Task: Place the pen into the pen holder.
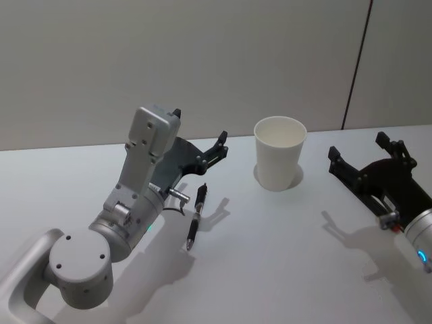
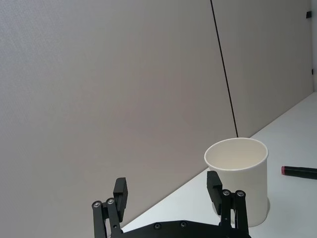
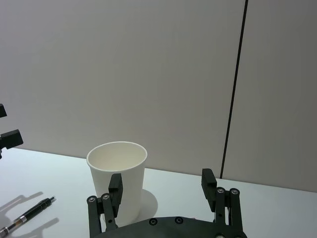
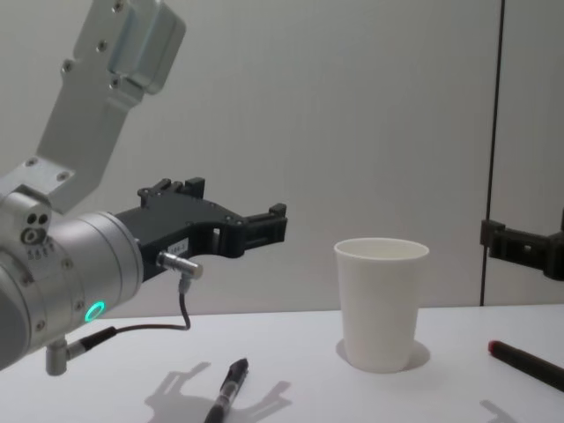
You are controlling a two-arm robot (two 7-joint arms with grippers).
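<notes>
Below the left gripper (image 1: 200,125), jaws spread and empty, the pen (image 1: 196,217) lies on the table (image 1: 270,270), short of the pen holder (image 1: 279,152). Risk: a descending finger may nudge the barrel and roll it away. Beyond the pen holder the right gripper (image 1: 358,146) idles, spread.

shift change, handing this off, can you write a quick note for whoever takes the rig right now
Left gripper: open, empty, raised above the table near the pen.
Right gripper: open, empty, to the right of the pen holder.
Pen lies flat on the table, left of the upright, empty holder.
Done: nothing yet. Left: grasp the pen, put it into the holder.
</notes>
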